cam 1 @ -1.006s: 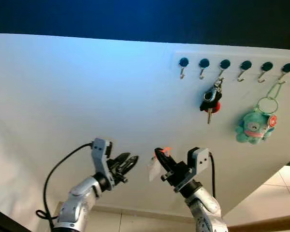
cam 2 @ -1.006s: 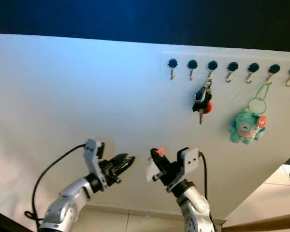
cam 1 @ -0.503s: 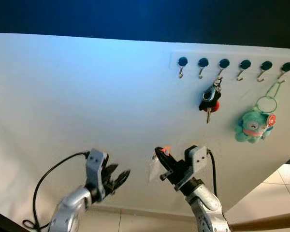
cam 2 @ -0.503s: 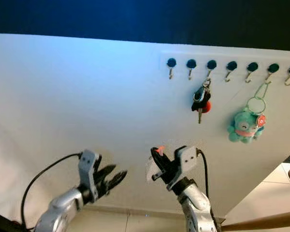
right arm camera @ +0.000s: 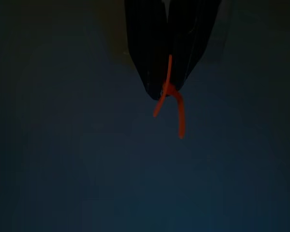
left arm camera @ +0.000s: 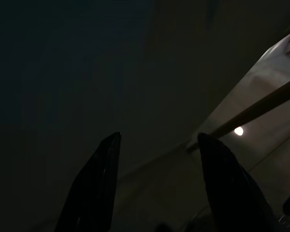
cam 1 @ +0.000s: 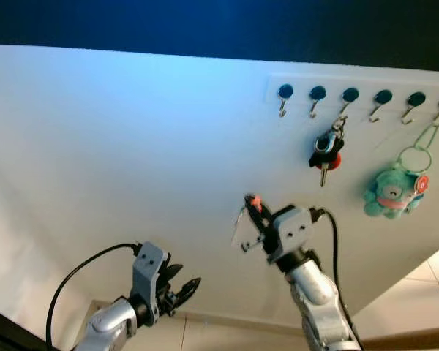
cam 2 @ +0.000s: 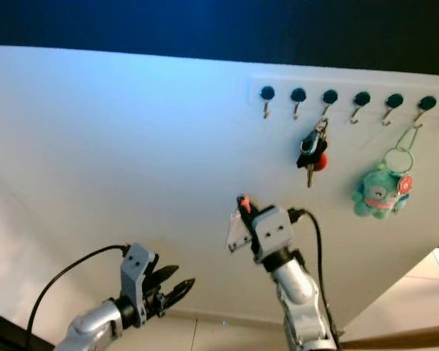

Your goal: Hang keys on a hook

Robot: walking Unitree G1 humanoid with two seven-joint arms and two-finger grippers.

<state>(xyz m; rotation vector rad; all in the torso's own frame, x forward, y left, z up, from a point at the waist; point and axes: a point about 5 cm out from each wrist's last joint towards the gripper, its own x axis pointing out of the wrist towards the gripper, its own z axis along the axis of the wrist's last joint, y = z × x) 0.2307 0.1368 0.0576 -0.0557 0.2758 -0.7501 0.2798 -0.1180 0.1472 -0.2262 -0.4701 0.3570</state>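
My right gripper [cam 1: 253,207] is raised in front of the white wall, shut on a small orange loop [right arm camera: 170,96]. A pale key tag [cam 1: 241,229] hangs from the loop just below the fingers. A row of several black-capped hooks [cam 1: 317,95] runs along the wall, up and to the right of the gripper. A bunch of keys with red and black heads [cam 1: 327,151] hangs from the third hook. From a hook further right hangs a teal plush keychain [cam 1: 390,194]. My left gripper [cam 1: 187,287] is low at the left, open and holding nothing.
The white wall [cam 1: 132,146] spans the view under a dark ceiling band. The first two hooks [cam 1: 284,93] at the left end of the row are bare. Tiled floor [cam 1: 205,333] and a wooden edge [cam 1: 424,338] show at the bottom.
My right gripper has risen with the tag and turned its fingers up toward the wall. My left arm has dropped lower and further left.
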